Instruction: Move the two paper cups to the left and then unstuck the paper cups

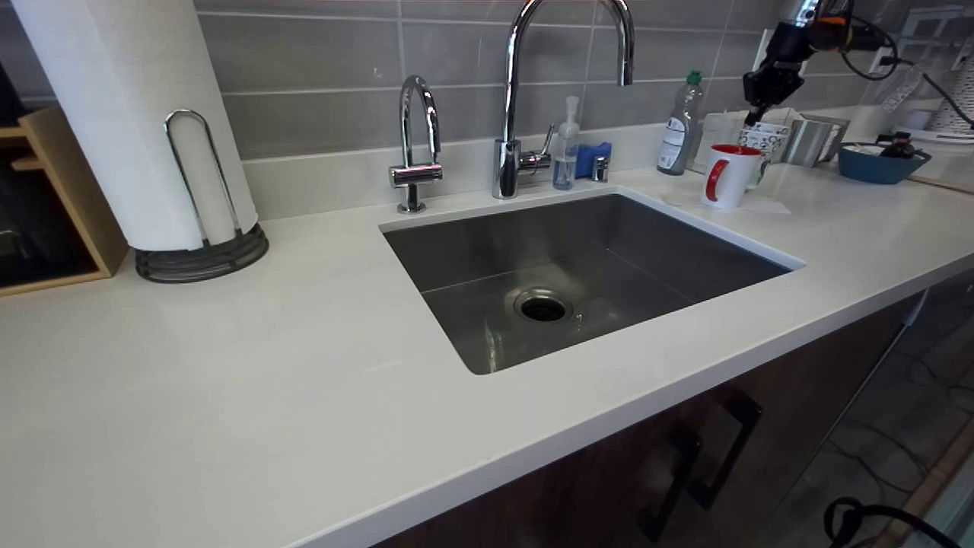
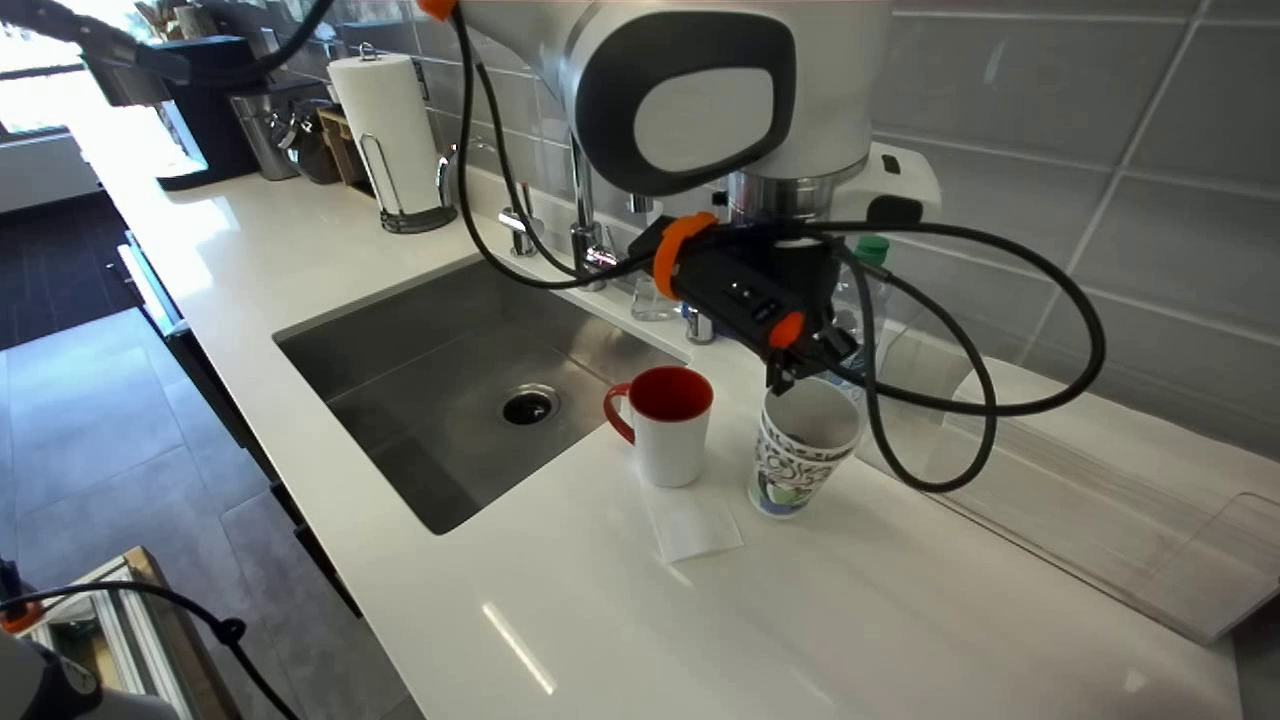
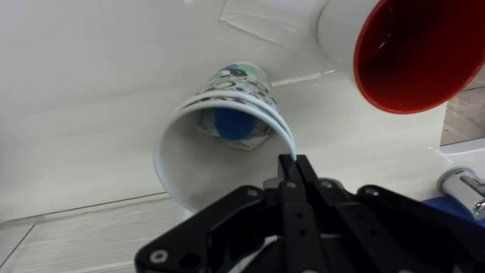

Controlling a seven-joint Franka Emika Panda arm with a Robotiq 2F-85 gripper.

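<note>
Mid wrist view, your fingers (image 3: 305, 170) pinch the paper cups (image 3: 223, 167) by a rim; lift clear of the upper-right mug (image 3: 413, 53).

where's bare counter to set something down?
Counter between the paper towel roll and sink, out to the front edge. Also between the white sheet and that edge. Crowded: around the paper cups, with mug, green-capped bottle and end effector close by.
</note>
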